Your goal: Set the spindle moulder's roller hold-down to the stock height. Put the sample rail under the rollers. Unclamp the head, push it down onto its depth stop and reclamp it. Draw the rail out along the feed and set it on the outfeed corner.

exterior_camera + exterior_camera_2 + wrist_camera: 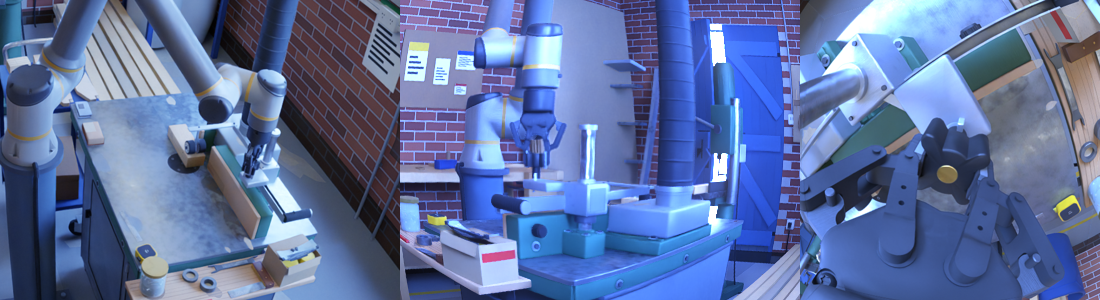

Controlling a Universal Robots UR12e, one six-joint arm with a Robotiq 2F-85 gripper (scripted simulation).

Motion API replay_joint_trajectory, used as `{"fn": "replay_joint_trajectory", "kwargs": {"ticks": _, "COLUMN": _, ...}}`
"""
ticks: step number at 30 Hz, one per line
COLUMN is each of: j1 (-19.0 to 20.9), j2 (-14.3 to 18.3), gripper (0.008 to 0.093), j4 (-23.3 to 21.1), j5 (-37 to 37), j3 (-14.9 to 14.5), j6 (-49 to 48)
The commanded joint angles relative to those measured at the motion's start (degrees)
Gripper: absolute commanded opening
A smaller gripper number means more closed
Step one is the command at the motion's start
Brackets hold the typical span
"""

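Observation:
On the steel table the sample rail (184,144), a short pale wood block, lies under the dark rollers (195,146) of the hold-down arm, beside the round spindle opening. Behind the green and wood fence (237,190) the grey hold-down head (258,172) sits on its upright steel column (270,145). My gripper (951,170) hangs straight down over the head's flat plate and is closed around the black star clamp knob (952,161) with a brass centre. A long bar with a black handle (297,214) runs from the head toward the near end of the table.
The ribbed extraction duct (675,95) rises from the hood behind the fence. A small wood block (93,132) and a grey device (83,108) lie at the table's far left. A yellow tape measure (146,252), jar (154,276), rings, spanner and cardboard box (290,260) sit along the near edge.

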Motion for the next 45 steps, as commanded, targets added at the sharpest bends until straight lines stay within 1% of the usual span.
{"fn": "replay_joint_trajectory", "kwargs": {"ticks": 1, "j1": 0.00, "j2": -0.01, "gripper": 0.0355, "j4": -0.04, "j5": 0.00, "j3": -0.03, "j6": 0.00}}
{"fn": "replay_joint_trajectory", "kwargs": {"ticks": 15, "j1": 0.00, "j2": -0.01, "gripper": 0.0080, "j4": -0.04, "j5": 0.00, "j3": -0.03, "j6": 0.00}}
{"fn": "replay_joint_trajectory", "kwargs": {"ticks": 32, "j1": 0.00, "j2": -0.02, "gripper": 0.0080, "j4": -0.02, "j5": 0.00, "j3": -0.04, "j6": 1.69}}
{"fn": "replay_joint_trajectory", "kwargs": {"ticks": 39, "j1": 0.00, "j2": -0.02, "gripper": 0.0080, "j4": -0.02, "j5": 0.00, "j3": -0.04, "j6": 6.45}}
{"fn": "replay_joint_trajectory", "kwargs": {"ticks": 45, "j1": 0.00, "j2": -0.02, "gripper": 0.0080, "j4": -0.02, "j5": 0.00, "j3": -0.04, "j6": 13.68}}
